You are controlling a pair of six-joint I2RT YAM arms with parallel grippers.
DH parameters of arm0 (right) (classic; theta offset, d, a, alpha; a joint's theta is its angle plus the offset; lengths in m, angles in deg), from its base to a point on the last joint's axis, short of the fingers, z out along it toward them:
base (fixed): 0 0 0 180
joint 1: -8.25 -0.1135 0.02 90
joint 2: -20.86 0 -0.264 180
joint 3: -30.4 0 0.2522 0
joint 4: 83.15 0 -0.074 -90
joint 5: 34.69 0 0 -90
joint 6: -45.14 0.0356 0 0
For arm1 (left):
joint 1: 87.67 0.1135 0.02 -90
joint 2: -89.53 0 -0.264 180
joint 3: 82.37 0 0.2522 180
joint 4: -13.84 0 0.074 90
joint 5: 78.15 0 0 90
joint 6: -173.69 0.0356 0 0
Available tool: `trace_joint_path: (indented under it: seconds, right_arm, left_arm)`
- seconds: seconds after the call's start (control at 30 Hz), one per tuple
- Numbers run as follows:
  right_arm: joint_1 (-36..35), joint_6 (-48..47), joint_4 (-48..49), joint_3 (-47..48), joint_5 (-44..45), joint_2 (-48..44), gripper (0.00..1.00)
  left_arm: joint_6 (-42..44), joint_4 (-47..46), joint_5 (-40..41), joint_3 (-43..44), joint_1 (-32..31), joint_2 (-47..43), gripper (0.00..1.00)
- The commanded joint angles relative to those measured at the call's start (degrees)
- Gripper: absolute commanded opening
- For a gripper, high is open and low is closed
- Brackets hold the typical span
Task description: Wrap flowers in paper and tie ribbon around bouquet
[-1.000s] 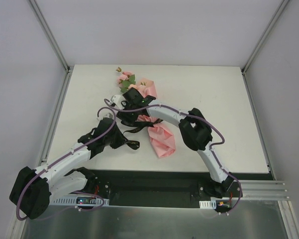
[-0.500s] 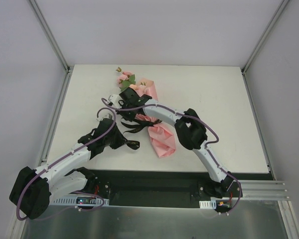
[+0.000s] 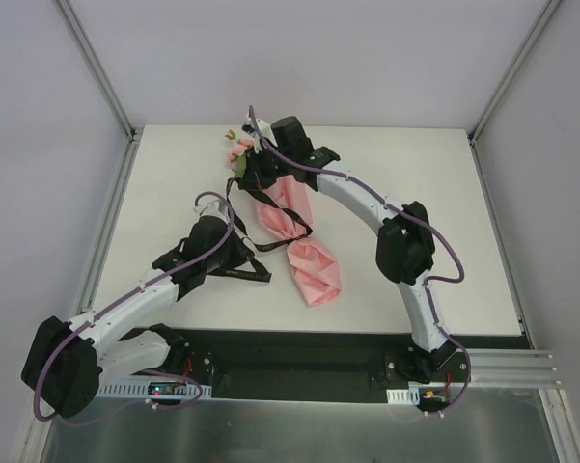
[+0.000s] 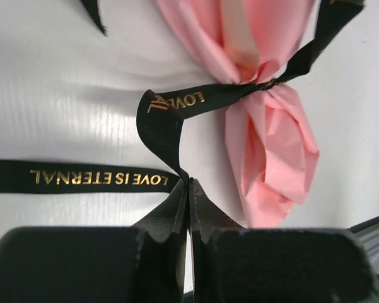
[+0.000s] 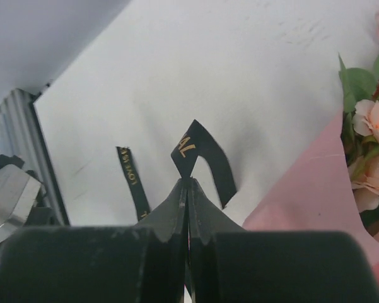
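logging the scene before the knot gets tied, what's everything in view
paper: one, pink, wrapped round the stems, lying mid-table
flowers: a few, pale pink with green leaves, sticking out of the paper's far end
ribbon: one, black with gold lettering, cinched round the paper's waist, one part in each gripper
table: one, white, under everything
cables: purple, one along each arm
left gripper: black, shut on ribbon, near side of the paper
right gripper: black, shut on ribbon, by the flowers
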Motion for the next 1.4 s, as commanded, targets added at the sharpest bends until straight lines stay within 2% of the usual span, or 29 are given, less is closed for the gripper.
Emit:
trace_joint_path:
  seconds: [0.0,0.33,0.53,0.77,0.87,0.9,0.97,1.07,1.27,1.37]
  right_arm:
    - [-1.51,6.32,2.55,1.49,-12.41,-1.23,0.0]
    - [-5.64,-0.09,-3.24,-1.05,-20.86,-0.52,0.0]
    - [-7.13,-5.26,-8.77,-4.13,-20.95,0.88,0.0]
    - [-8.89,-9.14,-13.71,-3.43,-19.54,3.78,0.02]
    - [-8.72,-9.58,-15.55,-2.21,-18.4,4.13,0.12]
    - [-8.54,-9.15,-15.99,-1.85,-15.27,3.79,0.25]
    - [-7.32,-7.83,-15.56,-1.85,-13.04,1.6,0.39]
    - [-5.21,-3.44,-11.78,-4.48,-7.69,-4.18,0.51]
    - [0.16,1.4,-6.94,-13.95,-2.75,-16.5,0.62]
    - [1.83,1.4,-6.41,-19.84,1.09,-24.76,0.63]
  left_arm:
    - [6.81,-7.69,-0.18,0.81,0.35,-0.9,0.0]
    - [6.81,-14.57,-5.01,-12.12,0.26,-13.19,0.0]
    - [9.98,-15.89,-8.35,-16.16,0.26,-20.85,0.0]
    - [10.07,-16.94,-11.08,-17.84,0.26,-21.83,0.0]
    - [9.98,-17.21,-10.91,-18.01,0.26,-21.74,0.0]
    - [9.89,-17.21,-10.64,-17.84,0.26,-21.48,0.0]
    - [9.19,-17.03,-10.21,-17.66,0.26,-21.04,0.0]
    - [7.26,-16.95,-8.71,-16.61,0.26,-19.72,0.0]
    - [7.07,-11.76,-7.3,-8.81,0.43,-13.57,0.0]
    - [7.43,-10.44,-9.32,-3.97,0.96,-9.27,0.0]
